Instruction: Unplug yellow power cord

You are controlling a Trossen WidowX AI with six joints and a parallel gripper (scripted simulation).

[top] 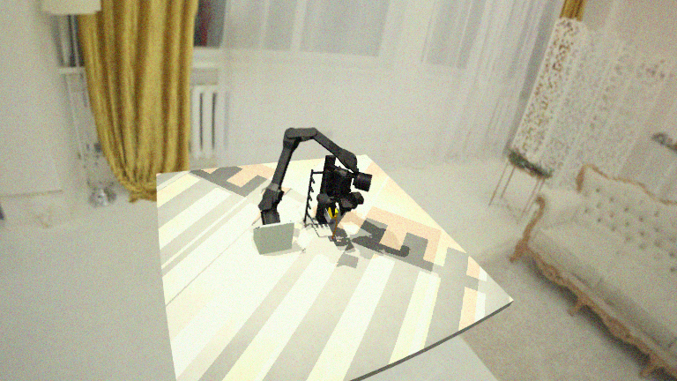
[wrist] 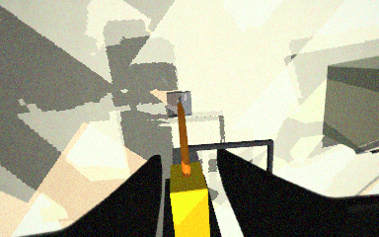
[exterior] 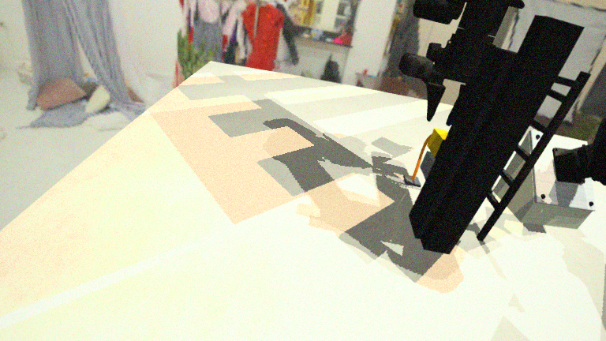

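Sitting lowest in the wrist view, the yellow plug (wrist: 189,207) is a plain box-shaped block, brighter on its near face and duller on top. An orange cord (wrist: 183,135) leaves its top face and runs straight away to a small grey block (wrist: 178,104) lying on the table (wrist: 257,59).

The plug's lower end is cut off by the bottom edge of that view, so where it meets the power strip cannot be seen there. From the exterior view the tall black strip (exterior: 487,140) leans across the plug (exterior: 439,135) and hides all but one yellow corner. The cord (exterior: 419,163) curves down from that corner to the table. Whether the plug is seated or free cannot be told. From the top view it is only a yellow speck (top: 333,213) under the arm (top: 299,137).

The hand (wrist: 189,155) is partly open and grips nothing. Its two dark fingers flank the plug with a narrow strip of light showing on each side, so they appear not to touch it.

Beyond the fingers a thin dark frame (wrist: 232,144) stands on the table. Farther right sits a grey box (wrist: 352,109), cut off by the edge. A black ladder-like rack (exterior: 531,154) leans against the strip.
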